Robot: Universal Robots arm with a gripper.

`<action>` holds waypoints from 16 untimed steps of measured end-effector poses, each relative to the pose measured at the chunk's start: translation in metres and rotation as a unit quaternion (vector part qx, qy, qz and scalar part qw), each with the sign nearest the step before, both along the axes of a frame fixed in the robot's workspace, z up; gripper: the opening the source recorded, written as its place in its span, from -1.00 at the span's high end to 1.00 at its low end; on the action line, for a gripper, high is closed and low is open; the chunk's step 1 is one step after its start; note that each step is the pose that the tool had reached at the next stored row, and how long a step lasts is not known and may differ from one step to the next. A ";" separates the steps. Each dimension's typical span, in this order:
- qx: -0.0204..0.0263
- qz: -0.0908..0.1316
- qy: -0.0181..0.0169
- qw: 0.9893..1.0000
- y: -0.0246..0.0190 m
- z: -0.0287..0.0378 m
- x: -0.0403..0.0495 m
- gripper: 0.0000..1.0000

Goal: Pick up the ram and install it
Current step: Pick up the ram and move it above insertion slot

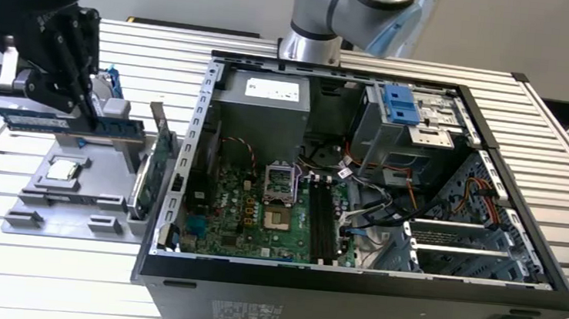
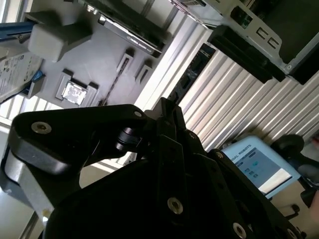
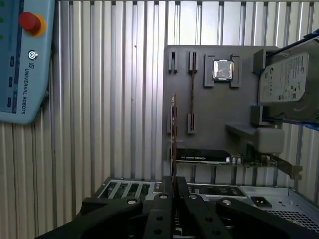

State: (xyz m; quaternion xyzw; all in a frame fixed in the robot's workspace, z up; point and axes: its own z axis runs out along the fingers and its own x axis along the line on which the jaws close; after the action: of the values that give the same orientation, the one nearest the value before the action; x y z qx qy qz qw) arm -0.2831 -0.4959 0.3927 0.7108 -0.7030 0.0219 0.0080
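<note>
One ram (image 1: pixel 30 121) hangs level above the grey tray (image 1: pixel 105 199) beside the computer case (image 1: pixel 356 280), pinched mid-length between the claw's (image 1: pixel 90 114) closed fingers, probably to leave its contact edge free for seating

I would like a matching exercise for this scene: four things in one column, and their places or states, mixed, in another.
1. ram
2. silver chip
3. hard drive
4. computer case

a. lying flat in the gray tray
b. in a blue frame
c. lying open
d. gripped by the hand

Pairs: 1-d, 2-a, 3-b, 4-c
</note>
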 end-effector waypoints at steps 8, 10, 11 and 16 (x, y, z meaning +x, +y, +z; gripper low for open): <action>0.000 0.000 0.000 1.000 0.0000 0.0000 0.0180 1.00; 0.000 0.000 0.000 1.000 0.0000 0.0000 0.0230 1.00; 0.000 0.000 0.000 1.000 0.0000 0.0000 0.0255 1.00; 0.000 0.000 0.000 1.000 0.0000 0.0000 0.0386 1.00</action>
State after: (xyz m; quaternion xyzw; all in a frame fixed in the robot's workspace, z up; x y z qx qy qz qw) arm -0.2445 -0.4959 0.3928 0.7109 -0.7030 0.0219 0.0081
